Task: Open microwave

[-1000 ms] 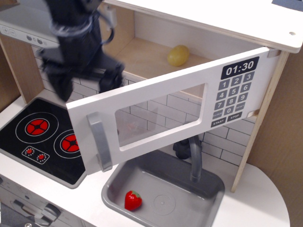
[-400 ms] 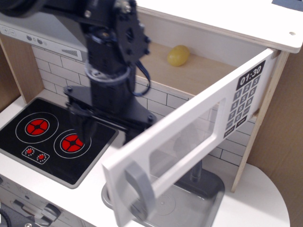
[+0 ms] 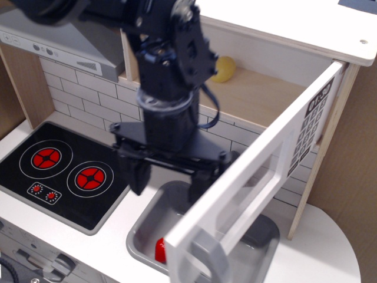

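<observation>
Though swung wide toward the camera, microwave (image 3: 268, 177) door partly cut off at the lower edge, grey handle (image 3: 207, 259) blurred. Black fingers (image 3: 136, 172) spread wide apart, gripping nothing, right fingertip just behind the door's inner face; contact impossible to tell. Yellow lemon (image 3: 225, 69) in the cavity half hidden behind the arm. Red strawberry (image 3: 159, 250) in the sink (image 3: 147, 227) mostly covered by the door. Stove (image 3: 62, 174) on the counter (image 3: 330, 259) at left, hood (image 3: 59, 41) above.

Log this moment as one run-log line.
task: open microwave | microwave door: swung wide open | gripper: open, behind door, holding nothing | inside: yellow lemon | sink: red strawberry
</observation>
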`<state>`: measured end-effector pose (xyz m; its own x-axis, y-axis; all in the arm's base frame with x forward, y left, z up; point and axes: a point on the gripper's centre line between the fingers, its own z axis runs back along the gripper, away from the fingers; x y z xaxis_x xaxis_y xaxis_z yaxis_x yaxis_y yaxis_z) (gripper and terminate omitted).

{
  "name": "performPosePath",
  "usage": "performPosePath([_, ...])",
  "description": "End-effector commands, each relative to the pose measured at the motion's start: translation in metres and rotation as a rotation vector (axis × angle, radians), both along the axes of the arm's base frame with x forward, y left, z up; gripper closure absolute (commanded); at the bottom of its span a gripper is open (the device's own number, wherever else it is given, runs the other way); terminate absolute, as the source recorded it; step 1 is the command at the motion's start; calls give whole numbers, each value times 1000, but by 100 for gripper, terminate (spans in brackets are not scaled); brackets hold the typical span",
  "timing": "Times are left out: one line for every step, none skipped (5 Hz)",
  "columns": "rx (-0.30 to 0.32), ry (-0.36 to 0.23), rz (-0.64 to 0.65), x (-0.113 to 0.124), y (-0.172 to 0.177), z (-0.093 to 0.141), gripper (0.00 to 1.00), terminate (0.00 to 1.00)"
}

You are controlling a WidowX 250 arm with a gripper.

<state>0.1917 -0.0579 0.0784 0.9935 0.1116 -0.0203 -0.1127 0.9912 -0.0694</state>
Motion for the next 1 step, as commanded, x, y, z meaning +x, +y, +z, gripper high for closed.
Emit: performPosePath([-8,-137,99,30,23,53,0,100])
